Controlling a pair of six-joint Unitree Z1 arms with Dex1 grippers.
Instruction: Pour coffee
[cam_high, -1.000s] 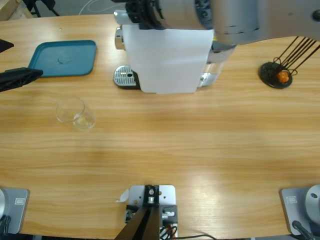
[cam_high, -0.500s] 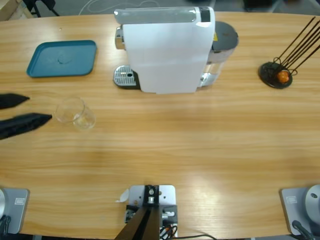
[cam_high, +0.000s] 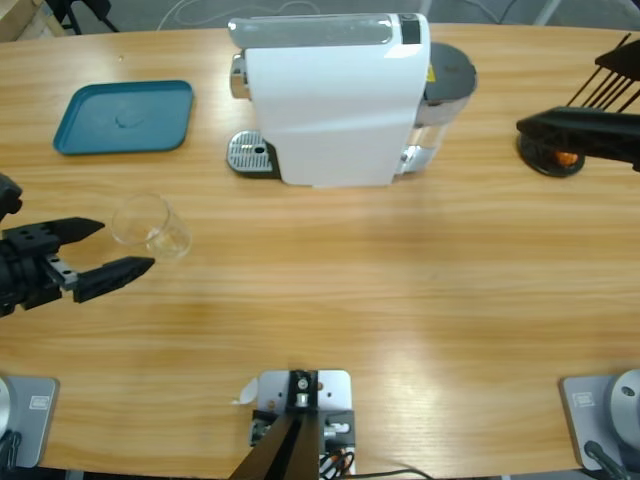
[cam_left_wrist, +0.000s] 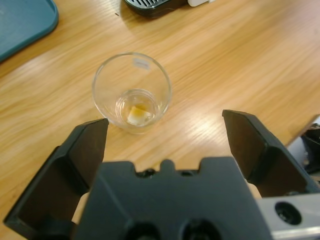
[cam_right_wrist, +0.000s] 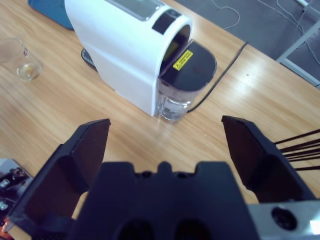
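A small white and yellow piece sits in the bottom of a clear glass (cam_high: 150, 226), which stands upright on the table (cam_high: 400, 290), mouth up; a small pale mark on its wall is too small to read. The glass is near the table's left end, in front of the teal tray (cam_high: 125, 117). Just beside it, the left tool (cam_high: 112, 249) comes in from the left edge, jaws spread wide and apart from the glass, which lies ahead of the gap. The white coffee machine (cam_high: 335, 100) stands well apart, a yellow sticker on its tank unreadable. The right tool (cam_right_wrist: 165, 145) is wide open too, holding nothing, near the black wire capsule stand (cam_high: 552, 148).
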